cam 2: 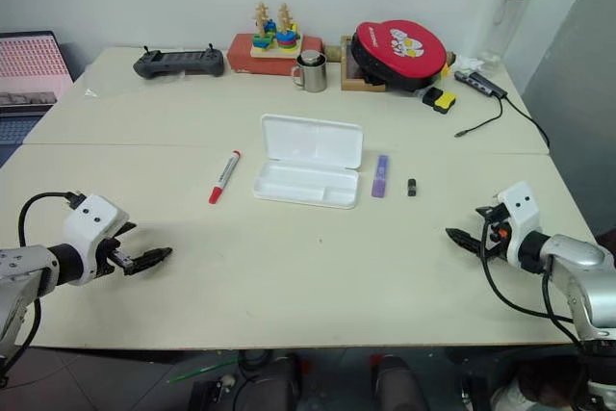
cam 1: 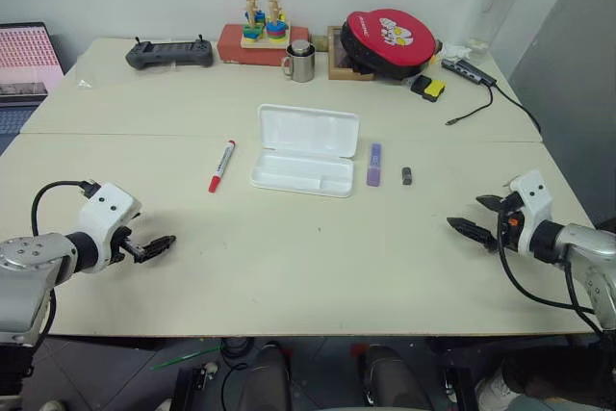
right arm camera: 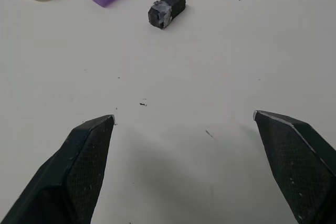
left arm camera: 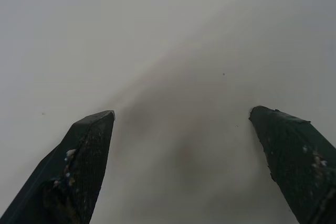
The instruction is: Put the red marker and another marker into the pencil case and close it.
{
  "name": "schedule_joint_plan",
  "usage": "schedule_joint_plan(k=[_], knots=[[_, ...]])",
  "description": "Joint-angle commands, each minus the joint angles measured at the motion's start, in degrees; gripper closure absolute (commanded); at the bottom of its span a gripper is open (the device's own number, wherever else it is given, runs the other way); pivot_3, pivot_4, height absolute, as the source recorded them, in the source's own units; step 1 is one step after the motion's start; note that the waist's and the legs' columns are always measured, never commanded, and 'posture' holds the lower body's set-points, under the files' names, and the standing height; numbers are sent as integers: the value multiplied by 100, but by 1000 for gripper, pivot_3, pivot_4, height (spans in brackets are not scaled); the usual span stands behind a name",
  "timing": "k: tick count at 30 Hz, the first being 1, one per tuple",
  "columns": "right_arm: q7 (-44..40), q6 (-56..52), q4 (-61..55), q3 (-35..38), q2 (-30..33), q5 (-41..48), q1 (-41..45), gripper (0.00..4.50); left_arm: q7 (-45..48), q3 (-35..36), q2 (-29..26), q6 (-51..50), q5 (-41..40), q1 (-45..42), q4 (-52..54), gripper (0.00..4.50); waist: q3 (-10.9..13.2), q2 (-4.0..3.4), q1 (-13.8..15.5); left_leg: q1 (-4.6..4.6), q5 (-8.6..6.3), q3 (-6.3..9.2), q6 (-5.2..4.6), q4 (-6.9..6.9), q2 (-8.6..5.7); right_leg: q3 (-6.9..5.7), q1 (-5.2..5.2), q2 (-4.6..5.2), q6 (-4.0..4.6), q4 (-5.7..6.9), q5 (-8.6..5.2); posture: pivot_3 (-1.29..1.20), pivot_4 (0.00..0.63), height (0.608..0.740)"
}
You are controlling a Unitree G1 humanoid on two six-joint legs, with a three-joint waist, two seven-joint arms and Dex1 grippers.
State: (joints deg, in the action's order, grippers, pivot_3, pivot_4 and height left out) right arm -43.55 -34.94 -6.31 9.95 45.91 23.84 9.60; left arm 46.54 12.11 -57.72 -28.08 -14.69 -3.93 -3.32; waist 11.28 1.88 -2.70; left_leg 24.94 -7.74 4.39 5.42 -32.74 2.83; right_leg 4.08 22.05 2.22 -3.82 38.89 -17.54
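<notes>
At the near bench edge: left hand and right hand, both spread wide, empty, well apart. Mid-bench: pencil case, lid open; red marker to its left; purple marker just beside its right end; small dark block beyond that.

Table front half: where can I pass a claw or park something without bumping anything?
The near table is bare between the left claw and right claw. The strip between the red marker and pencil case is free. Crowded: the purple marker and small dark block right of the case, and the back edge.
</notes>
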Motion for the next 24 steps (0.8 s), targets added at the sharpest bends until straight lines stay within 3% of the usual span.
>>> schedule_joint_plan(k=[1, 24], knots=[[-13, -5, -105, 152, 30, 39, 50, 29, 70, 13, 72, 68, 0, -125, 36, 0, 0, 0, -2, 0, 0, 0, 0, 0, 0, 0, 0, 0, 0, 1, 0, 0, 150, 740], [34, -31, -313, 307, -158, 135, -75, 29, 208, -58, 333, 147, 72, -351, 43, 0, 0, 0, -8, 0, 0, 0, 0, -5, 0, 2, -1, -1, -40, 3, 23, 0, 150, 740]])
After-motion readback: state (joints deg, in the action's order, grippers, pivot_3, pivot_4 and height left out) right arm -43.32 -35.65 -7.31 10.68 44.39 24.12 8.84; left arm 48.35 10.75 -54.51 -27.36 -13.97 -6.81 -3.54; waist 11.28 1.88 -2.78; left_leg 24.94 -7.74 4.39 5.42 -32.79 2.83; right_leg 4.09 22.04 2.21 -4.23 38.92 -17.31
